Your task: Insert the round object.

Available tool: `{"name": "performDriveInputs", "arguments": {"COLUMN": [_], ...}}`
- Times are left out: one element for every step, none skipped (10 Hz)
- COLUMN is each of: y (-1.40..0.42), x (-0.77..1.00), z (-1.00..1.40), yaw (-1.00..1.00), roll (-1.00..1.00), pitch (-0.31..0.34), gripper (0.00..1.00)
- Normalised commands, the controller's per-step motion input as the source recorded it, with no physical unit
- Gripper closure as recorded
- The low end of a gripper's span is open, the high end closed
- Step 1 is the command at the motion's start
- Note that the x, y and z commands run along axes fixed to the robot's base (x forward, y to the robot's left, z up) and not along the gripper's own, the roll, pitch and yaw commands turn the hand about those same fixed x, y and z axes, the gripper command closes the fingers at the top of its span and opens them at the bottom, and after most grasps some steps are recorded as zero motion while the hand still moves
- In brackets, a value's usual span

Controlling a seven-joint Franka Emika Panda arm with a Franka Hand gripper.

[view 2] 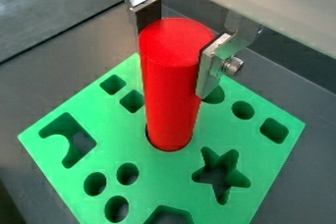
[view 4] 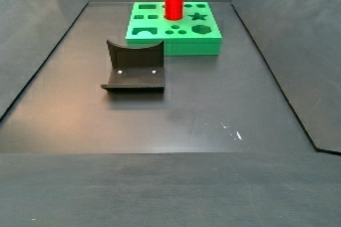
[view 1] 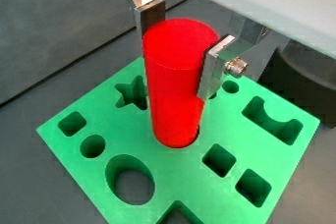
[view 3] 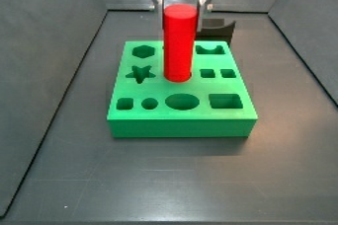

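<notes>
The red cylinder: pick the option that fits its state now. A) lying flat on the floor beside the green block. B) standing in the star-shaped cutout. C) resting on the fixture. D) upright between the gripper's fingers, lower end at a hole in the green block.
D: the red cylinder stands upright between the fingers of the gripper, its lower end at a round hole in the green block, away from the fixture.

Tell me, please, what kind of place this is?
Probably a robot test cell, not a home or a shop. A bare dark floor with raised dark walls holds only a green block of shaped holes and the fixture. The gripper stands above the block, its jaws around the round object.
</notes>
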Motion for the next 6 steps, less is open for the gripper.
{"name": "performDriveInputs", "arguments": {"y": [-0.05,-0.05,-0.04,0.00,-0.01,0.00], "x": [-0.11,-0.09,-0.03,0.00,0.00,0.05], "z": [-0.21,-0.25,-0.31,-0.28,-0.23,0.00], "yaw": [0.00,0.00,0.00,0.00,0.00,0.00], "roll": [-0.10,-0.07,-0.09,-0.14,-0.02,0.01], "pitch": [-0.114,-0.116,-0.126,-0.154,-0.111,0.003], "gripper": [1.00,1.00,1.00,1.00,1.00,1.00]}}
